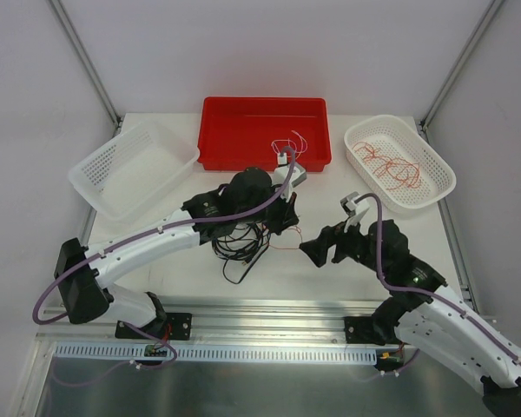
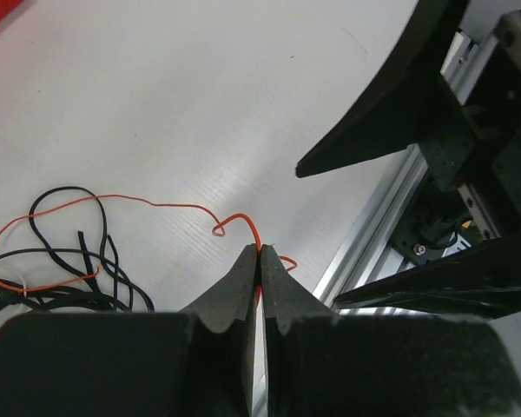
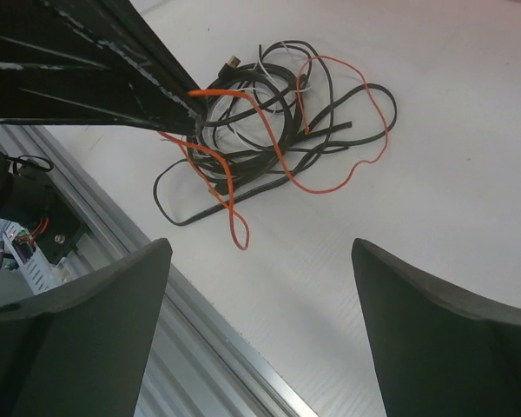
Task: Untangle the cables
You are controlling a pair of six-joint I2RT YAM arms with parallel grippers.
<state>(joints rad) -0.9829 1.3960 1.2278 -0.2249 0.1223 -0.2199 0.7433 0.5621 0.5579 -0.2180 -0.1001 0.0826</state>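
Now left fingers [image 2: 234, 291] pinch a red-orange cable [image 2: 169, 205] high over the table [image 1: 317, 280] — right fingers [image 3: 434, 330] spread, facing the tangle [image 3: 243, 104].

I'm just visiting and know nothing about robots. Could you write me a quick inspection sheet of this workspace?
Surface: white table.
Job's things: tangle of black, orange and white wires mid-table; more orange wires in the right basket.
Clutter: red bin; left basket, nothing seen in it.
Grippers: left gripper, jaws shut on an orange wire; right gripper, jaws open, holding nothing.
Cables: purple hoses along both arms.
Surroundings: white walls; metal rail at the near edge.
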